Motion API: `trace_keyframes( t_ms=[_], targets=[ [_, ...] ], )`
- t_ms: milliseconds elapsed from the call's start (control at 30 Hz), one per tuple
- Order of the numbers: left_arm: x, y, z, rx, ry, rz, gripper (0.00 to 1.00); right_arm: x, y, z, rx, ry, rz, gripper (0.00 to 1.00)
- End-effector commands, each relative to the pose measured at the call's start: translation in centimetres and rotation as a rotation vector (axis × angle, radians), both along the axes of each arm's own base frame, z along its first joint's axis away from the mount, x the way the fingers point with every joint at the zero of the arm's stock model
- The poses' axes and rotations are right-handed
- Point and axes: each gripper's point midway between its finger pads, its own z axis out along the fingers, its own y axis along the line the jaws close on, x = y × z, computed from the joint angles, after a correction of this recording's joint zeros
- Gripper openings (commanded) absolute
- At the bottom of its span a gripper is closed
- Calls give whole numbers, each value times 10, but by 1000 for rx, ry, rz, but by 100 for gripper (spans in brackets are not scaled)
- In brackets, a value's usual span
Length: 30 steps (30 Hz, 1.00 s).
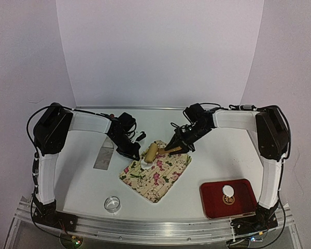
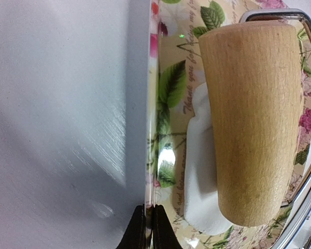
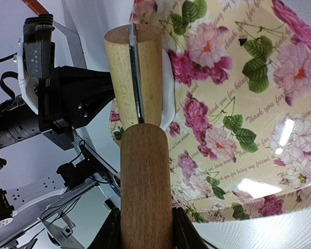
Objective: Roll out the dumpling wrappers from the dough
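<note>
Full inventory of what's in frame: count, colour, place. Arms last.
floral tray: 1, cream with pink flowers, table centre
rolling pin: 1, wood, over the dough
dough: 1 piece, white, under the rolling pin
red tray: 1, red, near right
dumpling wrapper: 1, white, in the red tray
ring cutter: 1, shiny, near left
flat metal piece: 1, grey, left of floral tray
left claw: 1, black, shut on the floral tray's rim
right claw: 1, black, shut on the rolling pin's handle
</note>
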Motion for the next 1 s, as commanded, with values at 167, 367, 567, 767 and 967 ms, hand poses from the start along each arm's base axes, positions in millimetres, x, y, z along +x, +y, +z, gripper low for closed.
trace_keyframes(
  t_ms=[167,367,567,767,967],
  targets=[
    [-9,24,-34,132,53,17,0,-85,-85,-123,-482,461,-46,0],
    [-11,23,-35,122,63,16,0,-93,-99,-141,-518,520,-59,0],
    [-12,26,-35,135,67,36,0,-90,-120,-135,-542,527,-123,0],
    [-9,31,-37,143,71,63,0,-100,-145,-125,-559,540,-165,0],
    [-8,28,-35,125,71,59,0,-73,-129,-132,-533,505,-154,0]
  ],
)
